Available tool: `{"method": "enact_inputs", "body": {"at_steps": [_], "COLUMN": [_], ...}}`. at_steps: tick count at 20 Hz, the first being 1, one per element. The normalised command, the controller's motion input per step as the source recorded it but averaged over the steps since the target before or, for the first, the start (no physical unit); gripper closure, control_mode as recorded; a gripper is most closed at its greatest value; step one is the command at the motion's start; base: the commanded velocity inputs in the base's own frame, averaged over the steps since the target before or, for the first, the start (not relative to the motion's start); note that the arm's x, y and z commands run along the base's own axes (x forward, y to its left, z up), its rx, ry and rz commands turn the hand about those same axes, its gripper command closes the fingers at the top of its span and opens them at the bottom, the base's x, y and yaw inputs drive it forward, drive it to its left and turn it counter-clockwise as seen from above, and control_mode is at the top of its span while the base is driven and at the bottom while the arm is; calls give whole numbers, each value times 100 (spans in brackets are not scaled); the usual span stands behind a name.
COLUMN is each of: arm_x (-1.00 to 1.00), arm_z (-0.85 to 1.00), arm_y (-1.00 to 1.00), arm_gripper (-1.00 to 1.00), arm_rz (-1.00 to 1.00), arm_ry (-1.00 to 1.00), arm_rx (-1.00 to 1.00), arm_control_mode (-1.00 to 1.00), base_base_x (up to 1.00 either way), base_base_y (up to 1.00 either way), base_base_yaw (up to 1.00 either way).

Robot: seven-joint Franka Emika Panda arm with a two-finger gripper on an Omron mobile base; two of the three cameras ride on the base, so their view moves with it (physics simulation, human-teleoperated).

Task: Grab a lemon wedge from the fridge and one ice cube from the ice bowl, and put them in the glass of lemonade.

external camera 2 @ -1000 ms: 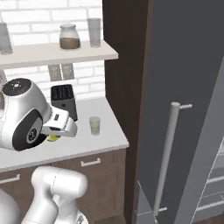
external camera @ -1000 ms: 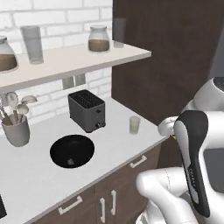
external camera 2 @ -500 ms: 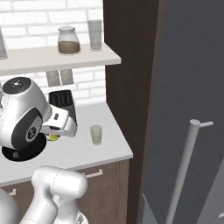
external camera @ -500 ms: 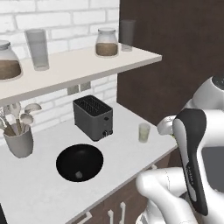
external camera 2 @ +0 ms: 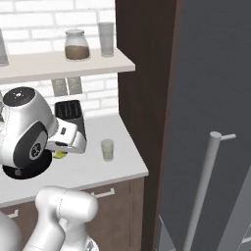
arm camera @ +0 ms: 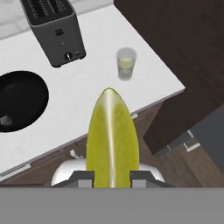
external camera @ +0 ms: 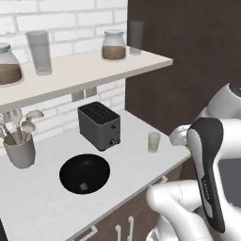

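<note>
Carrying the lemon wedge (arm camera: pixel 113 138), gripper (arm camera: pixel 112 176) clamped on it, hovering off the counter's near edge. Base has rolled closer; glass of lemonade (arm camera: pixel 126 64) now nearer, right of the toaster (external camera: pixel 99 125). Ice cube (external camera: pixel 84 187) waits in ice bowl (external camera: pixel 70 170).

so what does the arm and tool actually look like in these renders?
Glossy white rounded arm shells with dark grey to black joint sections, one long dark panel bearing faint small lettering. A round black joint cap with a small white mark shows in the right base view. The tool has two small dark grey fingertips. No cables visible.
</note>
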Motion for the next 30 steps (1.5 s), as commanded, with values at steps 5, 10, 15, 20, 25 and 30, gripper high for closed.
{"method": "enact_inputs", "body": {"at_steps": [5,10,15,20,25,30], "arm_x": [32,56,30,90,81,55], "arm_z": [0,-5,-33,-21,-33,-44], "arm_y": [15,15,-6,-2,-17,-33], "arm_gripper": [100,100,100,100,100,100], "arm_rz": [0,0,-3,-9,-6,-1], "arm_ry": [9,7,0,17,13,10], "arm_rx": [-4,-4,1,-4,0,0], "arm_control_mode": [-100,-100,-100,-100,-100,-100], "base_base_x": [1,0,0,0,0,0], "base_base_y": [0,0,0,0,0,0], "base_base_yaw": [0,0,0,0,0,0]}}
